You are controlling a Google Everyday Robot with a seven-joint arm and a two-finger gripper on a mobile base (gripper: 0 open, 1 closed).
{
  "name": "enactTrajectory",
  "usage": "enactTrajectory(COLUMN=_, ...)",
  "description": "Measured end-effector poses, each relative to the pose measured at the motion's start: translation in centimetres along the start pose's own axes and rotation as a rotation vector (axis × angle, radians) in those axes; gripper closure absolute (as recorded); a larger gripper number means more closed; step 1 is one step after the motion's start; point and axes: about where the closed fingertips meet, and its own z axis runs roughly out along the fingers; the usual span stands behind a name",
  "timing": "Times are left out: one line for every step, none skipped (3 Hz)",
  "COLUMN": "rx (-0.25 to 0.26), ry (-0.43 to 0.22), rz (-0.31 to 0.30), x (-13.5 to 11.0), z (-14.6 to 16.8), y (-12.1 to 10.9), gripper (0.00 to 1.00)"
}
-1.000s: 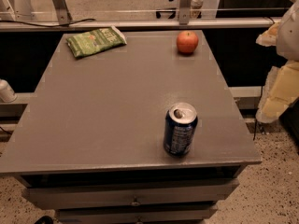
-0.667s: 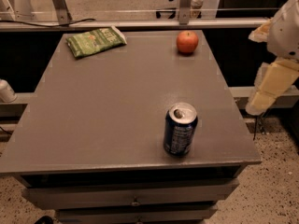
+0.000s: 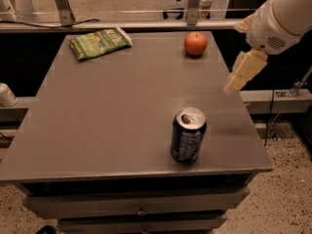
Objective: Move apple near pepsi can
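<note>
A round red-orange apple (image 3: 195,44) sits on the grey table (image 3: 107,111) near its far right corner. A dark blue pepsi can (image 3: 188,135) with a silver top stands upright near the table's front edge, right of centre, well apart from the apple. My gripper (image 3: 240,76) hangs from the white arm (image 3: 282,13) at the right. It is in the air above the table's right edge, to the right of the apple and a little nearer the camera than it, and holds nothing.
A flat green snack bag (image 3: 100,43) lies at the table's far left. A metal rail (image 3: 122,26) and frame posts run behind the table. A drawer front (image 3: 141,204) is below the tabletop. Speckled floor (image 3: 287,189) lies to the right.
The arm has swung in from the right side toward the table, and the gripper now reaches over the table's right edge. The apple, can and bag have not moved.
</note>
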Motion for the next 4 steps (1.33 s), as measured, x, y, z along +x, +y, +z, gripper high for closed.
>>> enactTrajectory(rx=0.027, ry=-0.069, rz=0.032, x=-1.3, z=3.3, y=-3.5, gripper=0.00)
enactTrajectory(rx=0.032, ry=-0.141, rz=0.106, x=-1.7, z=6.4, y=-6.8, gripper=0.00)
enactTrajectory(rx=0.029, ry=-0.215, rz=0.177, x=-1.8, z=8.9, y=-9.6, gripper=0.00)
enactTrajectory(rx=0.011, ry=-0.302, rz=0.240, x=-2.5, z=11.2, y=-11.2, gripper=0.00)
